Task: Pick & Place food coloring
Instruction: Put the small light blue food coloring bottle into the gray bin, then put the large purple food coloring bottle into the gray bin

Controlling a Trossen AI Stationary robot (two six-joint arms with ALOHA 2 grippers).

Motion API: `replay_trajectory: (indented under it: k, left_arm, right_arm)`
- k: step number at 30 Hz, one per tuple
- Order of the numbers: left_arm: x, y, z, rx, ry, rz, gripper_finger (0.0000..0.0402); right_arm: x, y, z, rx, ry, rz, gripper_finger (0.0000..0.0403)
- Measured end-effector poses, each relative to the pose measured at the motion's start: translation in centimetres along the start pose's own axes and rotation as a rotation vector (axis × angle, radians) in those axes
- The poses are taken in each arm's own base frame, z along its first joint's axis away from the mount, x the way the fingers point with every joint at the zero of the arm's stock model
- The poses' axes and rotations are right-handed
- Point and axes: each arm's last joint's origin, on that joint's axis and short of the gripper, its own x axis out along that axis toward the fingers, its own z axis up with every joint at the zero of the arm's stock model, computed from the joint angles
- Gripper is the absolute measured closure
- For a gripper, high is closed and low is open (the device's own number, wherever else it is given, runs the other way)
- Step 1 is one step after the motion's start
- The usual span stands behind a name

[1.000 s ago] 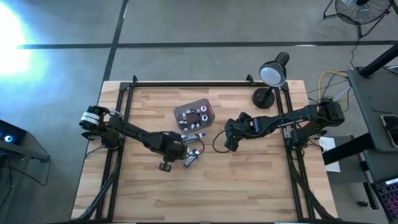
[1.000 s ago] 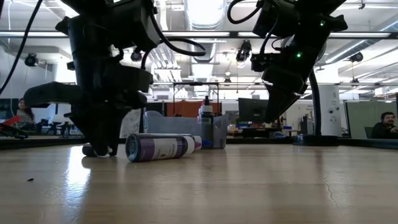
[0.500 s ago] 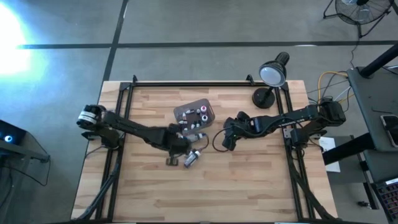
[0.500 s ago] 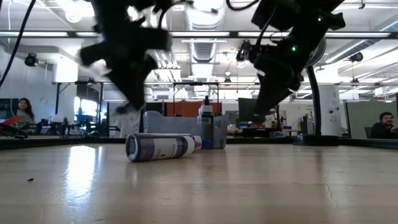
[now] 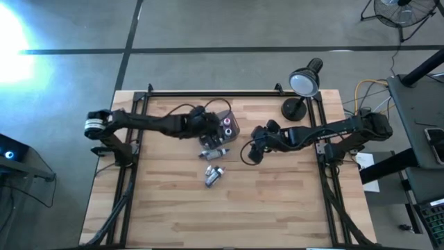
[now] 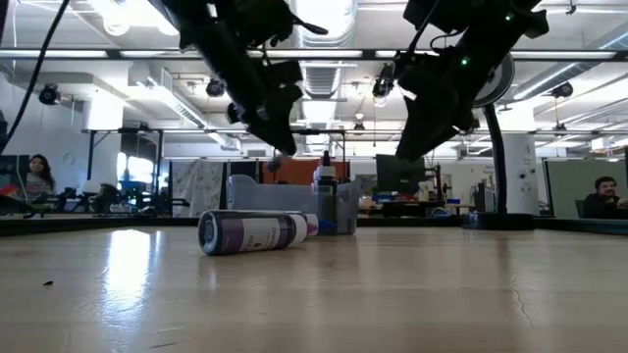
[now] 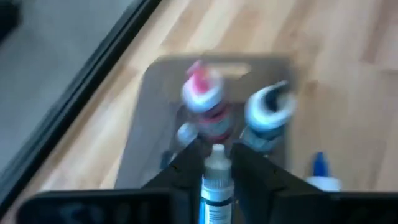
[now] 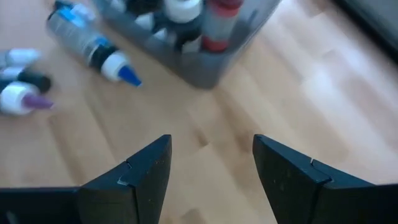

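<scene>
Wooden table [image 5: 277, 201], left tool [image 5: 202, 122] clenching bottle [image 7: 216, 186] over tub [image 5: 220, 123], right tool [image 5: 251, 154] released

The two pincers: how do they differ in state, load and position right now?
The left pincer is closed on a small white-capped bottle; the right pincer stands open and empty. The left pincer is up over the grey tub of bottles; the right pincer hangs over bare wood beside the tub, with loose bottles lying farther off. Both are raised off the table.
</scene>
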Motion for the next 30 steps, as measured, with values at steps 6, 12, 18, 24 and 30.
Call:
replay_trajectory:
  k: [6,12,18,24,30]
  left_arm:
    - [-0.8,0.9,0.9,-0.105,0.015,0.014,0.0244]
    - [-3.4,-0.1,1.9,-0.069,0.067,-0.151,0.0209]
    - [-5.0,-3.0,-0.3,-0.071,0.204,-0.345,0.0207]
    - [-6.4,-6.8,-3.4,-0.181,0.320,-0.392,0.0209]
    - [-7.6,-9.8,-5.8,-0.334,0.358,-0.419,0.0209]
  right_arm:
    - [0.2,0.2,-0.6,-0.005,0.062,0.084,0.0184]
    - [0.4,0.9,-0.2,-0.192,0.037,0.237,0.0184]
    - [2.5,2.9,0.5,-0.454,-0.091,0.448,0.0184]
    - [4.7,4.0,1.0,-0.494,-0.099,0.573,0.0184]
    - [7.5,5.8,0.8,-0.646,-0.063,0.650,0.0184]
